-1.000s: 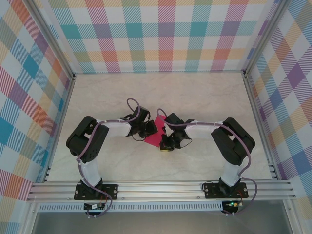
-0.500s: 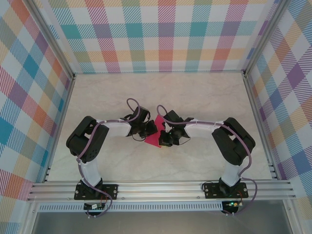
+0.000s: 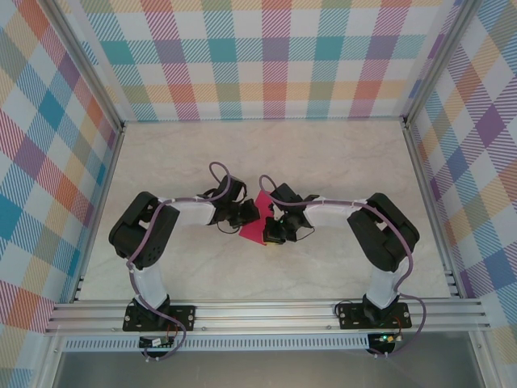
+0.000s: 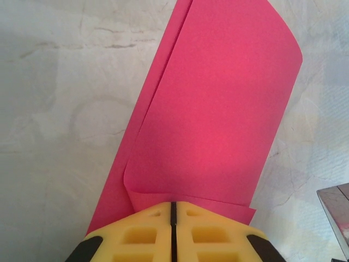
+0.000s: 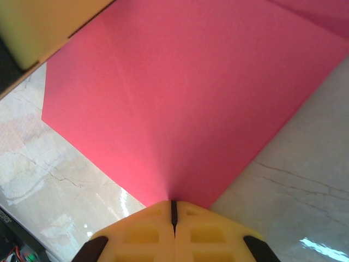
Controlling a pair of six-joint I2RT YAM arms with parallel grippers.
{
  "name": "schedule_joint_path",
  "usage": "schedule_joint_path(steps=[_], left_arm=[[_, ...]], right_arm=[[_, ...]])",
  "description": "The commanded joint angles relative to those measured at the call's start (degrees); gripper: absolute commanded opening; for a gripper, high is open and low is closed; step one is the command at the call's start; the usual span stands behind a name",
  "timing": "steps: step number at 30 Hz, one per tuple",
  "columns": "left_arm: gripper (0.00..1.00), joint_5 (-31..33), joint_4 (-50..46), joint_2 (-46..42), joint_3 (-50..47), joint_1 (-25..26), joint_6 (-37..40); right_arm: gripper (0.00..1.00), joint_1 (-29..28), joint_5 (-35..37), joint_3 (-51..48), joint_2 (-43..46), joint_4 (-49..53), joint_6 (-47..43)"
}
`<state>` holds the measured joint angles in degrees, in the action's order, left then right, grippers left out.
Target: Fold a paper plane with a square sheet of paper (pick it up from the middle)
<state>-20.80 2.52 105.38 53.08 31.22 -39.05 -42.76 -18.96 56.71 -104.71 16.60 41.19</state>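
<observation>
Paper (image 4: 218, 109) shows 1 loose fold, left hand (image 4: 172, 208) and right hand (image 5: 173, 210) clamped on its edges; nose and wings apparently unmade

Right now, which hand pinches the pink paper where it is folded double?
The left hand: its wrist view shows one layer curled over another at the pinch. The right hand grips flat paper.

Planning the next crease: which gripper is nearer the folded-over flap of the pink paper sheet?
Left. The left gripper is shut on the pink paper sheet right at the flap's curled end. The right gripper pinches a single-layer corner, away from the flap.
</observation>
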Motion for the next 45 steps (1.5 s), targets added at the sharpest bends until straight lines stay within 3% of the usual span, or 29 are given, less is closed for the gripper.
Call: schedule_joint_path(steps=[1, 17, 23, 30, 35, 40, 45], left_arm=[[0.09, 2.6, -3.9, 3.2, 0.7, -3.2, 4.7], [0.10, 1.4, -4.5, 4.2, 7.2, -8.2, 11.6], [0.13, 1.4, -5.0, -1.0, 5.6, -8.4, 11.7], [0.28, 1.5, -3.2, -11.5, -2.1, -8.3, 7.0], [0.42, 0.8, -1.1, -17.0, -8.7, -8.1, 2.4], [0.51, -0.6, 0.2, -19.8, -12.1, -7.3, -0.5], [0.53, -3.4, 3.6, -18.9, -13.9, -5.9, -3.2]], right_arm=[[0.04, -0.4, 3.7, -3.1, -4.9, 7.7, 0.1], [0.04, -0.5, 3.7, -3.4, -4.8, 7.6, 0.3], [0.04, -0.5, 2.2, -3.0, -3.6, 6.1, 0.5], [0.13, -0.4, 2.1, 2.9, 3.7, 2.4, 0.7], [0.28, -0.2, 9.6, 8.8, 5.0, 5.4, -1.7], [0.30, 1.4, 11.2, 12.0, 1.7, 7.1, -3.5], [0.29, 2.5, 11.5, 12.6, -1.0, 7.3, -3.4]])
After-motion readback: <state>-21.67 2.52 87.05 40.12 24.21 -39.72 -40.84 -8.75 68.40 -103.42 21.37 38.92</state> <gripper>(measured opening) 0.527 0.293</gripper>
